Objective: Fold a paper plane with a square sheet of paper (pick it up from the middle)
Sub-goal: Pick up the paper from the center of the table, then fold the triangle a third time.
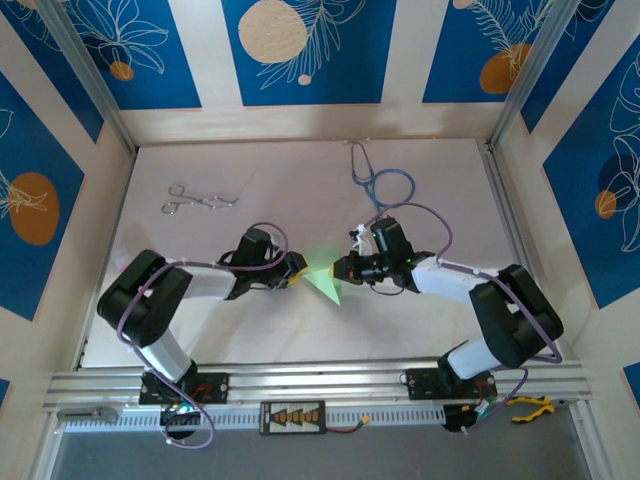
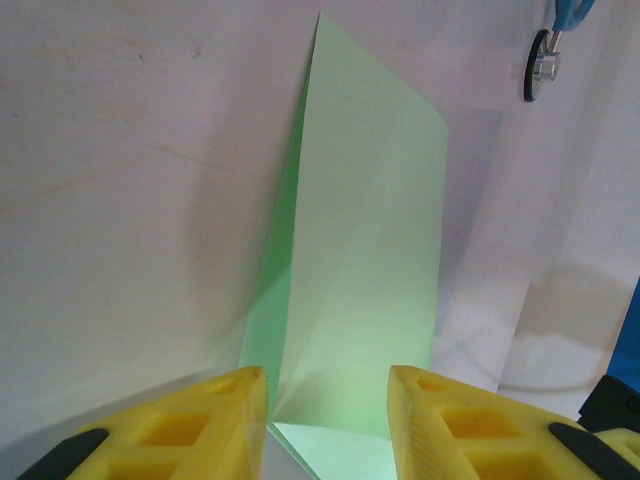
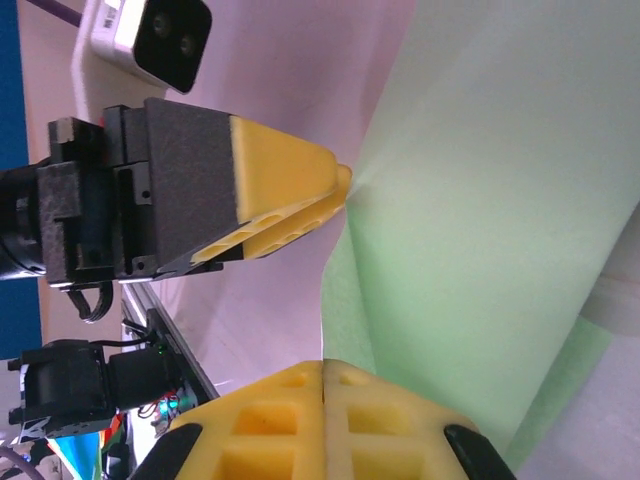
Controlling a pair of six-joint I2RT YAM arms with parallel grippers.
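The pale green sheet of paper (image 1: 326, 281) hangs between my two grippers near the table's middle, folded into a narrow pointed wedge with its tip toward the near edge. My left gripper (image 1: 298, 272) is at its left end. In the left wrist view the paper (image 2: 370, 250) runs away from the camera, creased lengthwise, and its near end lies between the left gripper's (image 2: 327, 385) parted yellow fingers. My right gripper (image 1: 347, 268) is at the paper's right end. In the right wrist view the right gripper (image 3: 323, 367) is shut, pinching the edge of the paper (image 3: 500, 200), opposite the left gripper (image 3: 343, 183).
A blue stethoscope (image 1: 385, 185) lies at the back right of the table, its chest piece (image 2: 541, 65) beyond the paper. Metal forceps (image 1: 195, 200) lie at the back left. Frame posts and patterned walls enclose the table.
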